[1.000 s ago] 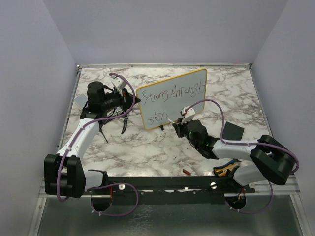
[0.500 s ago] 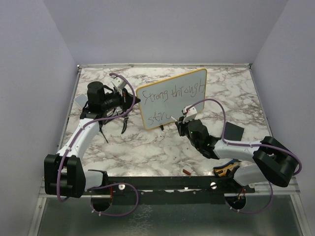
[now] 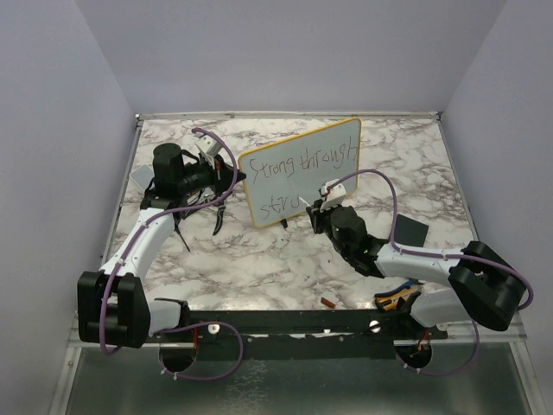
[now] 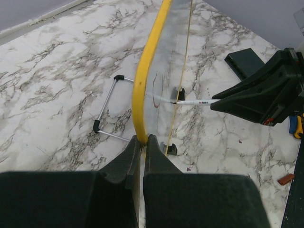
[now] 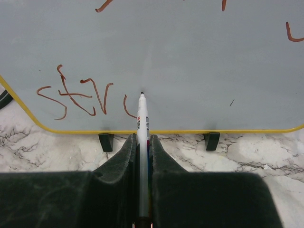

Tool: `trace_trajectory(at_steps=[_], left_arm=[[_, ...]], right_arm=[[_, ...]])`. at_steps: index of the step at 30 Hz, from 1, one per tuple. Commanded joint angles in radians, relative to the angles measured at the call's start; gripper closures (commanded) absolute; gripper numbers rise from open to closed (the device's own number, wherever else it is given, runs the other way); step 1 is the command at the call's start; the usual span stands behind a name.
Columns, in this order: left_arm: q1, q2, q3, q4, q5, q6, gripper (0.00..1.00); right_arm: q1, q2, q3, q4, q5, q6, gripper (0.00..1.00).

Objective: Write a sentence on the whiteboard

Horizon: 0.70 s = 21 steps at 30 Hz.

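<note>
Marker [image 5: 142, 121] tip touching whiteboard [image 3: 341, 186], just past "stru" of sentence [image 3: 298, 162]. I'm seeing right gripper [image 5: 141, 141] jaws clamping marker, left gripper [image 4: 142, 142] jaws pinching whiteboard's yellow edge.

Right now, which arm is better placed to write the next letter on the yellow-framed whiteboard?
Right. The right gripper is shut on the white marker pen, tip at the pale yellow-framed whiteboard just past the unfinished "stru". The left gripper is clamped on the board's yellow edge.
</note>
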Motion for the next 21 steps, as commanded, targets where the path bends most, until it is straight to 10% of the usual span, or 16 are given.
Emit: trace_trajectory(at_steps=[1, 21], left_arm=[[0.002, -0.017, -0.016, 0.005, -0.020, 0.031, 1.00], [0.002, -0.018, -0.016, 0.005, -0.020, 0.031, 1.00]], right_arm=[[-0.004, 0.027, -0.009, 0.018, 0.037, 0.036, 0.99], [-0.004, 0.087, -0.019, -0.017, 0.082, 0.096, 0.99]])
